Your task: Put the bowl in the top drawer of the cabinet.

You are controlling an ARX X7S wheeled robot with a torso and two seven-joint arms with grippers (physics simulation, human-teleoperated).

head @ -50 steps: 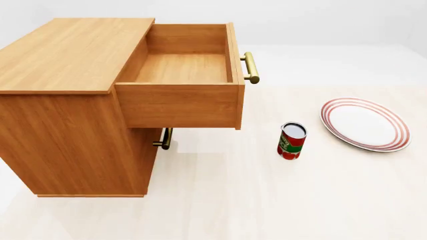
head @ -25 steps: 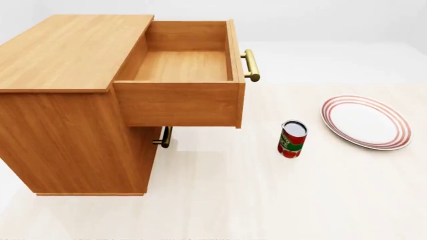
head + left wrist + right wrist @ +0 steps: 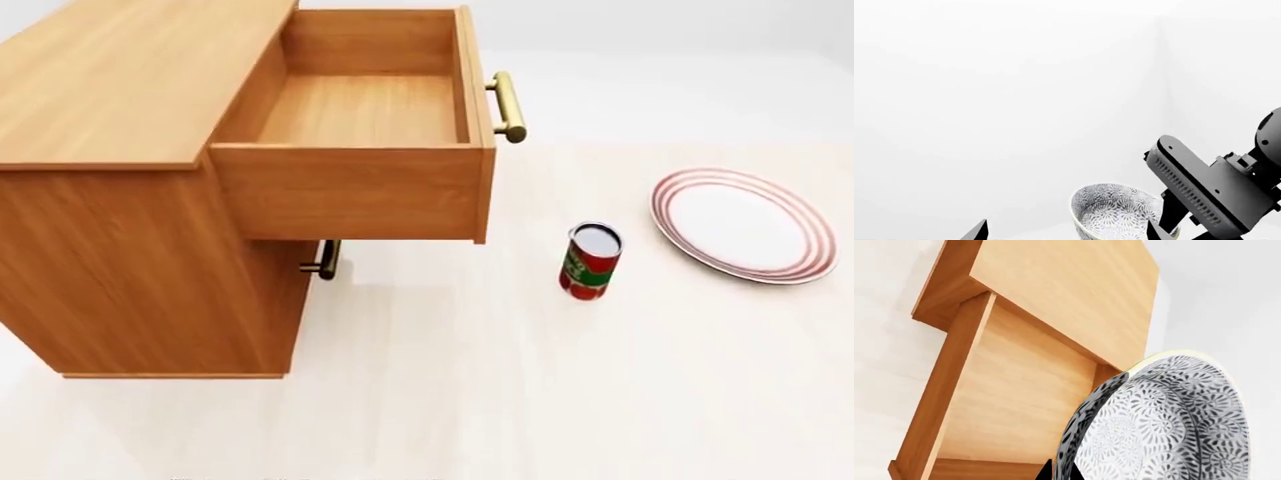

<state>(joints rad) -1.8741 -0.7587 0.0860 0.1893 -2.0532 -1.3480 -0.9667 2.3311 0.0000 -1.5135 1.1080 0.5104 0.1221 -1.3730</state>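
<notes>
The speckled blue-grey bowl [image 3: 1167,420] fills the right wrist view, tilted on edge, with my right gripper [image 3: 1061,472] shut on its rim. Beyond the bowl lie the open top drawer [image 3: 1007,405] and the cabinet [image 3: 1074,290] top. The left wrist view shows the same bowl [image 3: 1117,212] held by the right arm's dark gripper body [image 3: 1201,190]. My left gripper [image 3: 1067,236] is open, only its two fingertips [image 3: 979,231] showing, and I cannot tell how far the bowl is from them. In the head view the top drawer [image 3: 360,110] stands pulled out and empty from the cabinet [image 3: 120,90]. No gripper and no bowl appear there.
A red food can [image 3: 589,260] stands on the pale floor right of the drawer. A flat red-ringed white plate [image 3: 742,225] lies further right. The lower drawer's brass handle [image 3: 324,262] shows under the open drawer, whose own brass handle [image 3: 507,105] juts right.
The head view has shifted: the cabinet and drawer sit higher and slightly larger in frame, the can and plate too. Nothing in the scene itself has moved.
</notes>
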